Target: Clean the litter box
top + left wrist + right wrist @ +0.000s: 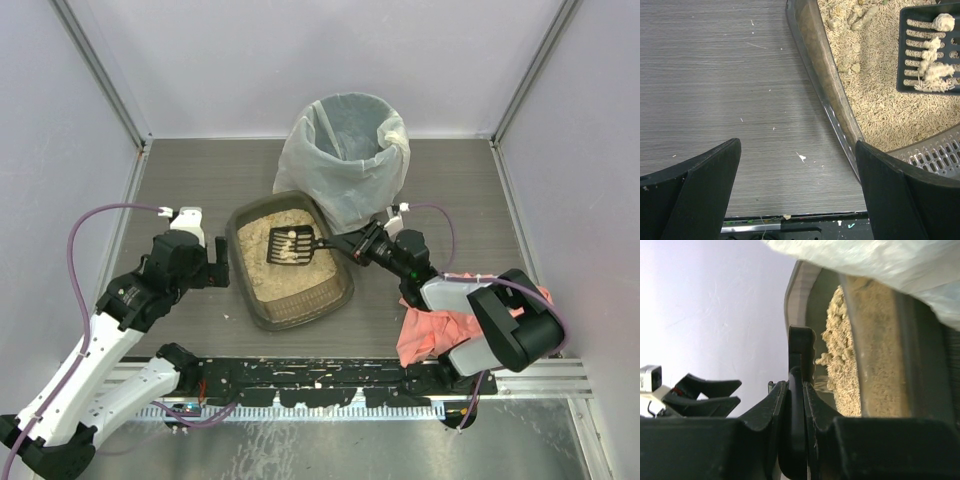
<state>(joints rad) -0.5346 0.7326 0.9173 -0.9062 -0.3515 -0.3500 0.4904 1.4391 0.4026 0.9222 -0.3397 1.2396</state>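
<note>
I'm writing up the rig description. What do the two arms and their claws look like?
The left arm has white links with black joints; the right arm shows black and light grey housings. The left claw and right claw have plain black fingers. A purple cable loops to a white camera box at each wrist.

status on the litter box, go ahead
Left pincer open, empty, beside the litter box. Right pincer shut on scoop, clumps aboard, held over it. Bagged bin just behind, path looks clear.
</note>
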